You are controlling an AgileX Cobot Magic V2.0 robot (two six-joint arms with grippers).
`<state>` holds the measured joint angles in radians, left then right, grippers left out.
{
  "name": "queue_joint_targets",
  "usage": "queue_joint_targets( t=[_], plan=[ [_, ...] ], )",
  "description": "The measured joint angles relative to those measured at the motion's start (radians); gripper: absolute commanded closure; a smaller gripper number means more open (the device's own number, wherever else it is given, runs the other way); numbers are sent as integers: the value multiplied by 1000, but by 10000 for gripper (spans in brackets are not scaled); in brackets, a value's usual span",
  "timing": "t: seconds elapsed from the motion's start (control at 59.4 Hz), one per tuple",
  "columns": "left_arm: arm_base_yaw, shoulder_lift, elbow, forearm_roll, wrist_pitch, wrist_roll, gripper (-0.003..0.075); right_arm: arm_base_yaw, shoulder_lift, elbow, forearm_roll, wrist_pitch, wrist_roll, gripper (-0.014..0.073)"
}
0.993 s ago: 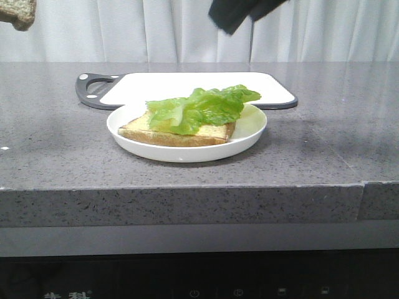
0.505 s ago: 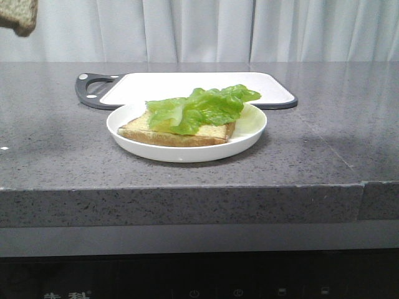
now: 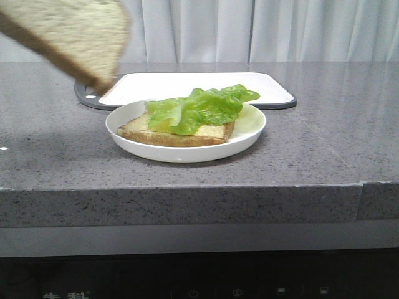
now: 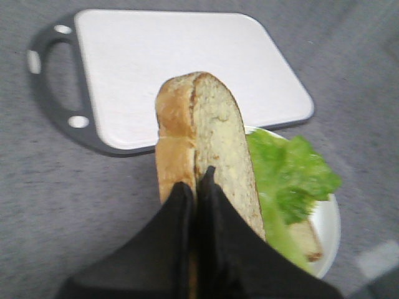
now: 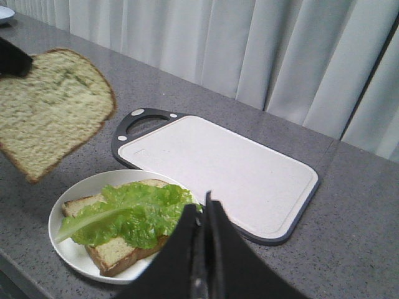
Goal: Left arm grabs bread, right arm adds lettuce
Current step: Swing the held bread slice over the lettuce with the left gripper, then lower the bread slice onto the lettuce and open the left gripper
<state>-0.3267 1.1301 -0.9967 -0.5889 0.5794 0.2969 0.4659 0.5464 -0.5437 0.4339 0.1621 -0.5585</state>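
Note:
My left gripper (image 4: 194,182) is shut on a bread slice (image 4: 202,134), held edge-on in the air above the counter, left of the plate. That held slice fills the upper left of the front view (image 3: 72,34) and shows in the right wrist view (image 5: 50,109). A second bread slice (image 3: 212,132) lies on the white plate (image 3: 181,152) with the green lettuce leaf (image 3: 199,107) on top of it. My right gripper (image 5: 204,205) is shut and empty, raised near the plate and lettuce (image 5: 134,215). Neither arm shows in the front view.
A white cutting board (image 3: 193,87) with a dark grey handle (image 3: 87,92) lies behind the plate on the grey stone counter (image 3: 324,143). White curtains hang at the back. The counter's front edge runs across the front view.
The held bread slice has moved from the top left corner toward the plate and now looks much larger. The right arm, seen at the top a second ago, has left the front view.

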Motion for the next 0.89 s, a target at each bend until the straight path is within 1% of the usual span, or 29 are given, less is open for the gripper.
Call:
queue_joint_targets(
  t=[0.101,0.152,0.236,0.354,0.421,0.64,0.892],
  plan=[
    [6,110,-91,-277,124,195,741,0,-60,40,5,0,0,646],
    [6,175,-135,-393,182,253,741,0,-76,50,6,2,0,646],
    [8,268,-193,-480,264,296,741,0,-83,52,6,3,0,646],
    [8,398,-255,-521,358,312,741,0,-85,52,10,3,0,646],
    [8,469,-286,-526,389,316,741,0,-85,52,12,4,0,646],
    [8,598,-316,-535,389,327,740,0,-85,52,13,4,0,646],
    [19,618,-320,-536,377,337,730,0,-85,52,13,6,1,646]
  ],
)
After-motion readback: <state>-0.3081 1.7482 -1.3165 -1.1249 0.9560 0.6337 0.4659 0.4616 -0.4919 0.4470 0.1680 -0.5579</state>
